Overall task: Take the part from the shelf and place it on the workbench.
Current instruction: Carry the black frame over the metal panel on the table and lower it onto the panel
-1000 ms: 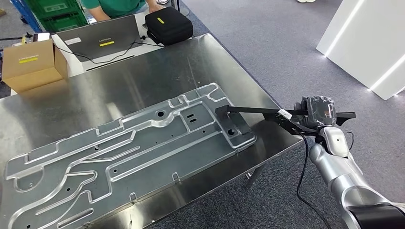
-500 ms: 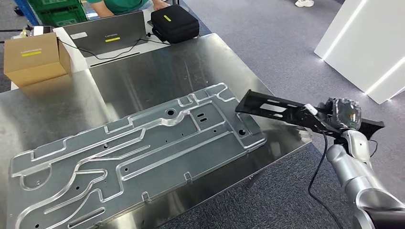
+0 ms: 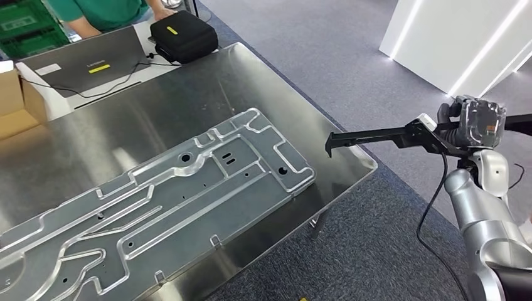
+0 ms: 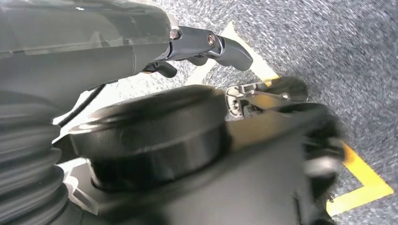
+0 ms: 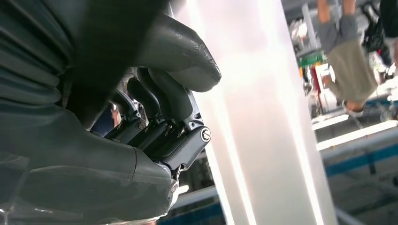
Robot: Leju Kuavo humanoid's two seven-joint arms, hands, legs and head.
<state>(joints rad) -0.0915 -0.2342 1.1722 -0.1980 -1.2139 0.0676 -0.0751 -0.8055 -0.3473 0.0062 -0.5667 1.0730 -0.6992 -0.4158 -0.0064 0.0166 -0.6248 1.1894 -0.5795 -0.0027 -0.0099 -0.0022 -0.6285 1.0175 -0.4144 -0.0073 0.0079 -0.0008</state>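
One big plate (image 3: 157, 200) of stamped metal covers most of the bench (image 3: 207, 94), lying flat from the near left corner toward the right edge. Behind it, at the far left, sit a box (image 3: 12, 100), a laptop (image 3: 88, 59) and a black case (image 3: 183, 34), with a person (image 3: 100, 11) in green at the laptop.

Right of the plate is a bare strip of bench, and over its right edge hangs the tip of the part (image 3: 376, 135): a long black bar, roughly level, not touching the steel. Its other end runs back to the right hand (image 3: 467, 125), which grips it out past the bench edge, over the carpet. The right wrist view shows that hand's fingers (image 5: 159, 117) curled in tight, consistent with a firm hold.

The left hand (image 4: 206, 44) hangs low over the carpet and a yellow floor mark; its view is blurred and partly blocked by dark body parts, but its fingers are apart.

The step in hand looks like the carry-away after the lift-off. To do it well, I would draw the bar further out from the bench so all of its length is clear of the steel, even the tip. Move away from the plate, not back over it. Keep the bar level while drawing it away, so the far tip does not catch the edge and lever the bar in the grip. Do not let go while it is in the air.
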